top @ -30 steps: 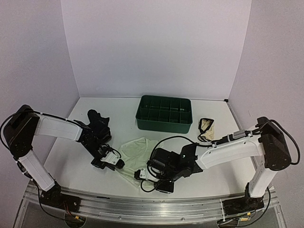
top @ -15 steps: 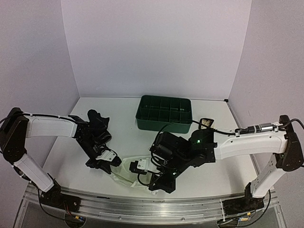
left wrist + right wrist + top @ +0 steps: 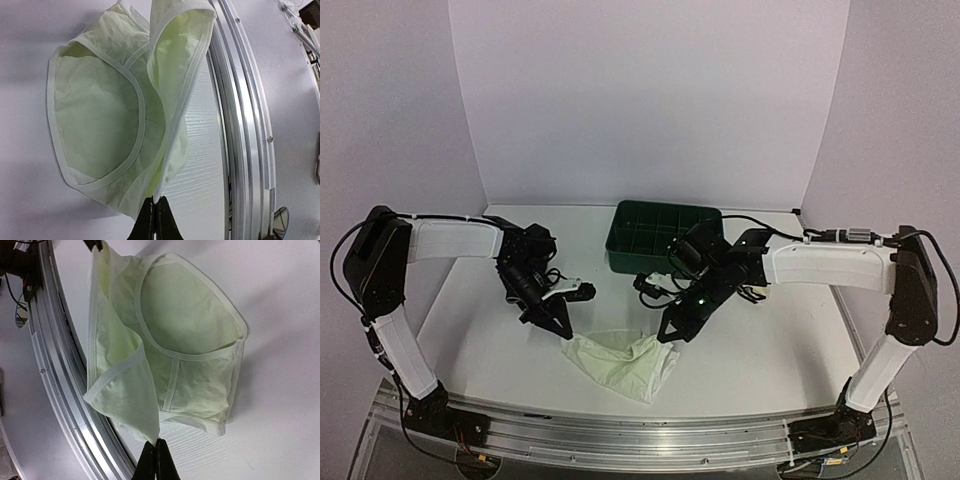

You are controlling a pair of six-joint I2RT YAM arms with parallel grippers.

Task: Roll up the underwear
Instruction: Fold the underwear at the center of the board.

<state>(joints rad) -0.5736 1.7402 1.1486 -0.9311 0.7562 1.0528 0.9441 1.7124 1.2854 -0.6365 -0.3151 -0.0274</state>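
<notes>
top external view: my left gripper [image 3: 560, 330] and my right gripper [image 3: 668, 336] both point down toward the near edge of the bench [image 3: 790, 350], one at each end of the cream-white underwear [image 3: 620, 362]. that garment lies just back from the near edge, about midway along it, spread loosely with folds. its left corner rises to my left fingertips and its right corner to my right fingertips.

in the left wrist view my two fingers are pressed flat together, no gap between them, with a thin point of the cloth's hem pinched at their tips. the rest of the garment fans away from them, the waistband and leg openings showing, one flap folded over on the side nearer the metal rail [image 3: 240, 125] that runs along the bench's near edge.

the right wrist view shows the same on my other side: jaws fully closed, a corner of pale cloth nipped between the tips, the garment hanging out across the bench surface.

the green tray [image 3: 665, 255] sits toward the far edge, well apart from the garment, behind my right arm.
</notes>
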